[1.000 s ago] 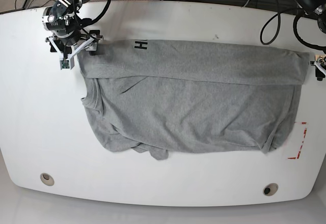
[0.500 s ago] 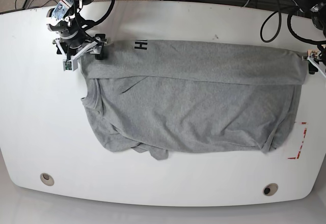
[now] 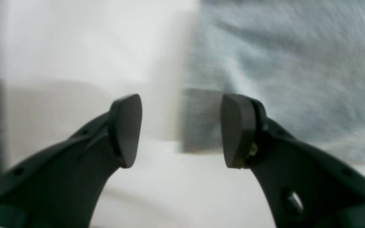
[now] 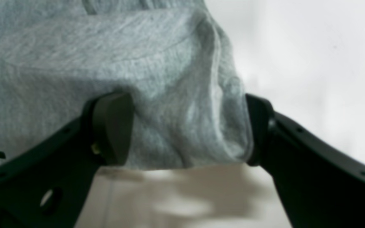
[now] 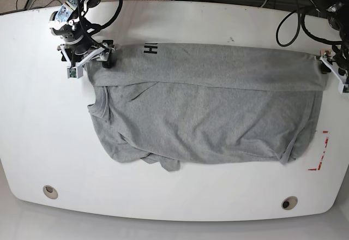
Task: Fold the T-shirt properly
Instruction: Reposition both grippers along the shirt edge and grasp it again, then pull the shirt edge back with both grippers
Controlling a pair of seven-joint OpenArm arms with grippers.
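The grey T-shirt (image 5: 207, 120) lies flat across the white table (image 5: 32, 125), its far strip folded over so that black letters (image 5: 150, 48) show near the left end. My right gripper (image 5: 90, 63) stands at the fold's left corner. In the right wrist view its jaws (image 4: 185, 129) are open wide, and the bunched corner of the T-shirt (image 4: 106, 57) sits between the fingers. My left gripper (image 5: 334, 72) is at the fold's right end. In its wrist view it (image 3: 181, 129) is open with nothing between the fingers, and the T-shirt's edge (image 3: 296, 63) lies just beyond.
Red tape marks (image 5: 323, 153) lie on the table by the shirt's right hem. Two round holes (image 5: 50, 191) (image 5: 289, 203) sit near the front edge. Black cables (image 5: 289, 27) trail over the far right of the table.
My right gripper has stayed at the fold's left corner. My left gripper has come in from the table's right edge to the fold's right end. The shirt has hardly moved.
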